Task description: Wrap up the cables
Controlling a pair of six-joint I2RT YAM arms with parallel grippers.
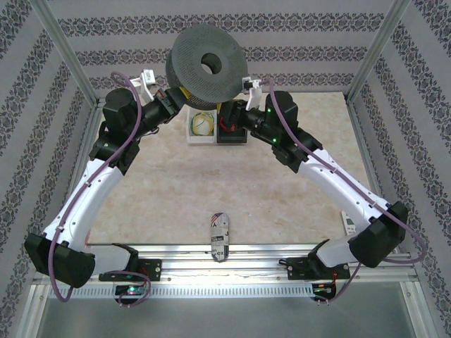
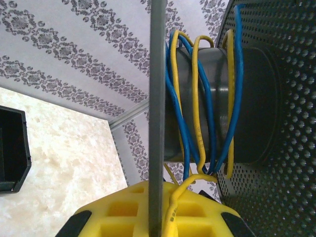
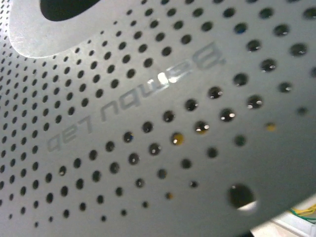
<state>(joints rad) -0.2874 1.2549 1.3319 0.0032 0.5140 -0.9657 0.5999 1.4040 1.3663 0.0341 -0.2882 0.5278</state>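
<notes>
Left claw (image 2: 158, 212), lower centre, is clamped on the spool (image 2: 266, 123) flange. Whether the right claw (image 1: 236, 109) is apart or together cannot be told. Beyond, cables (image 2: 196, 98) loop loosely round the hub, mid-frame. Turn the spool steadily under tension so the turns lie side by side.

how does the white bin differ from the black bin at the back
The white bin sits left of the black bin. The white bin holds coiled yellow cable; the black bin holds something red. Both are open-topped and stand side by side.
</notes>
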